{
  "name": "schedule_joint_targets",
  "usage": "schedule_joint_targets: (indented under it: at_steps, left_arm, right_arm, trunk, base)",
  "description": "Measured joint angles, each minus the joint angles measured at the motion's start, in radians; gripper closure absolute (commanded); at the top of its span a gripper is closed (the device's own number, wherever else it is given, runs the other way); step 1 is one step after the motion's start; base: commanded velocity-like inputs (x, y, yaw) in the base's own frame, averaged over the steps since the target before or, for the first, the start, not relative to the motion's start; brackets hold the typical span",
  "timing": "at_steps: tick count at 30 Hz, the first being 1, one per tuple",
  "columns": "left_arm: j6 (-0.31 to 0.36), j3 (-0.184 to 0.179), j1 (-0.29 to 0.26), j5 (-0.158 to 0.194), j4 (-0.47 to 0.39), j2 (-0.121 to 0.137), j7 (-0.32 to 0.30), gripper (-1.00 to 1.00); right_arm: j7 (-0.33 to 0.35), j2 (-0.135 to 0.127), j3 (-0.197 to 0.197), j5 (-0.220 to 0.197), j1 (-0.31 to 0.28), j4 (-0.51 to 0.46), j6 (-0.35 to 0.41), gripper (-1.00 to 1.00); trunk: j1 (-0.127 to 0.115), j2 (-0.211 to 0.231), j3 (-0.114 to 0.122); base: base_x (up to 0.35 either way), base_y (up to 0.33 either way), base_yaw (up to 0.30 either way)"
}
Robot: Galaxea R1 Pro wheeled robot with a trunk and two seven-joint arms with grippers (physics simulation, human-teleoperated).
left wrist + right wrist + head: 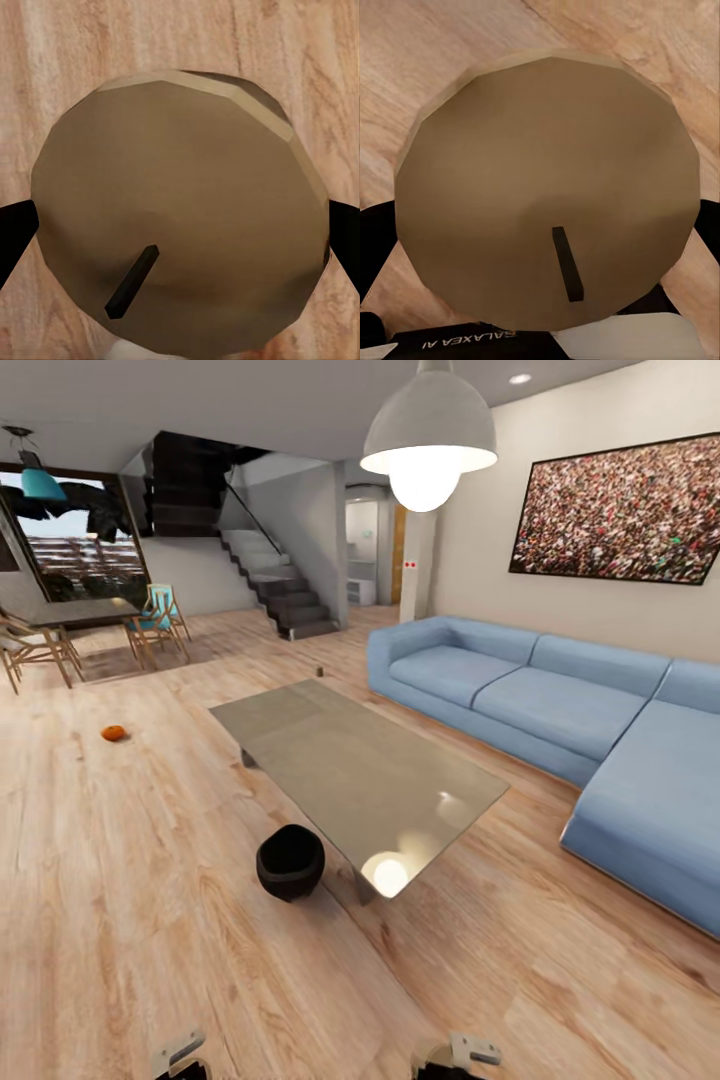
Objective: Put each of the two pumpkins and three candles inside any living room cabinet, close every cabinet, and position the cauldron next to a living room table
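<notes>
With a stubby beige candle (180,210) clamped in the left claw (180,232) and another candle (547,195) in the right claw (544,225), both look light, rigid, best gripped across their round sides; a pumpkin (113,733) waits on the floor.

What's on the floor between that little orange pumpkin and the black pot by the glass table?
Nothing: in the head view, only bare wooden floor stretches between the pumpkin and the cauldron, which sits beside the glass table.

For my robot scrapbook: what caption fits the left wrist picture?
Left gripper shut on a tan candle above the wooden floor.
</notes>
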Motion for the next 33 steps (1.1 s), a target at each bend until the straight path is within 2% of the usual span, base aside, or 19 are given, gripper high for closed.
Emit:
schedule_joint_targets:
  at_steps: [8, 23, 33]
  left_arm:
    - [0.001, 0.000, 0.000, 0.000, 0.000, 0.000, 0.000, 1.00]
    - [0.003, 0.000, 0.000, -0.001, 0.000, 0.000, 0.000, 1.00]
    - [0.005, 0.001, 0.000, 0.000, 0.000, 0.002, 0.000, 1.00]
  right_arm:
    - [0.002, 0.000, 0.048, -0.006, 0.000, 0.020, -0.035, 1.00]
    - [-0.001, 0.001, 0.050, -0.005, 0.000, 0.020, -0.036, 1.00]
    - [-0.002, 0.003, 0.049, -0.005, 0.000, 0.020, -0.037, 1.00]
  trunk:
    - [0.000, 0.000, 0.000]
    - [0.000, 0.000, 0.000]
    - [0.000, 0.000, 0.000]
  base:
    - [0.000, 0.000, 0.205]
    - [0.003, 0.001, 0.005]
    - [0.185, 0.128, 0.000]
